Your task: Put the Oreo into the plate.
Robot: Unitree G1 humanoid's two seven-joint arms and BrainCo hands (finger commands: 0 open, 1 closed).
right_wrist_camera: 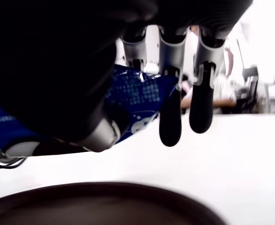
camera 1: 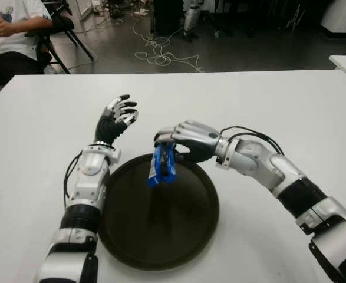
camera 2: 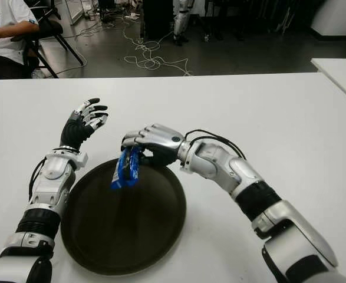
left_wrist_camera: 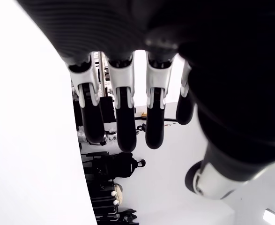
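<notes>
The Oreo pack [camera 1: 162,164] is blue with white print, the plate [camera 1: 161,236] dark brown, the table [camera 1: 267,100] white.

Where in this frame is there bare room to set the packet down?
The dark round plate is bare below the blue Oreo packet held by the right hand. The white table is free beyond. It is crowded at the plate's far rim, with the open left hand beside.

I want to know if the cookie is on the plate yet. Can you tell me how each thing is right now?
Oreo pack: held up, hanging over the plate, not down yet.
Plate: flat on the table, nothing in it.
Right hand: closed on the pack, above the plate's far edge.
Left hand: open, holding nothing, left of the plate.
</notes>
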